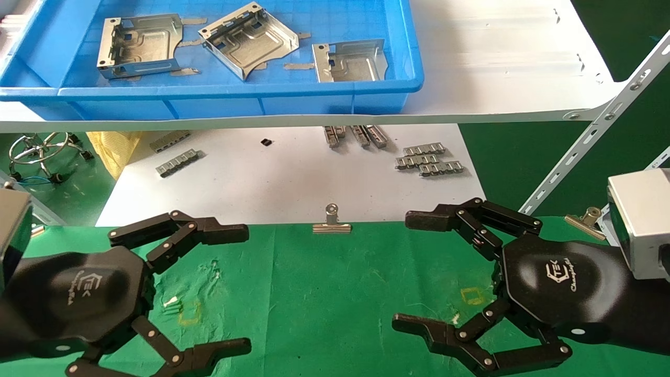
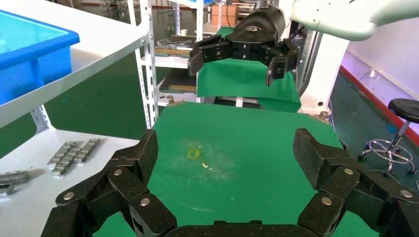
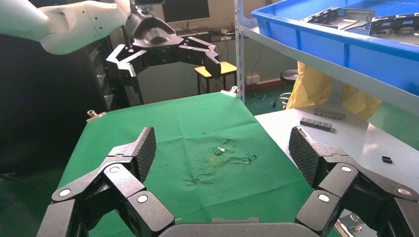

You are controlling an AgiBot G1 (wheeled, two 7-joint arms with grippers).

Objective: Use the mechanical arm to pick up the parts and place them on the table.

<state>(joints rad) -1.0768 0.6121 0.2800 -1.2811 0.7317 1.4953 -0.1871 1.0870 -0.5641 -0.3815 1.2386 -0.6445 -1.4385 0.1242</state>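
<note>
Three silver-grey sheet-metal parts lie in the blue tray [image 1: 220,102] on the upper white shelf: one at the left [image 1: 138,46], one in the middle [image 1: 248,44], one at the right [image 1: 349,62]. My left gripper [image 1: 238,288] hovers open and empty over the green table [image 1: 324,293] at the left. My right gripper [image 1: 405,269] hovers open and empty over the table at the right. Each wrist view looks across the green cloth [image 2: 237,148] [image 3: 197,148] at the other arm's open gripper [image 2: 237,61] [image 3: 168,57]. Parts in the tray show in the right wrist view [image 3: 346,17].
A lower white board [image 1: 282,178] behind the table carries grey ridged connector strips [image 1: 429,159] [image 1: 178,162]. Silver binder clips [image 1: 331,222] [image 1: 585,220] hold the cloth's far edge. A slanted shelf strut [image 1: 591,133] stands at the right. Yellow square marks [image 1: 473,296] [image 1: 189,313] sit on the cloth.
</note>
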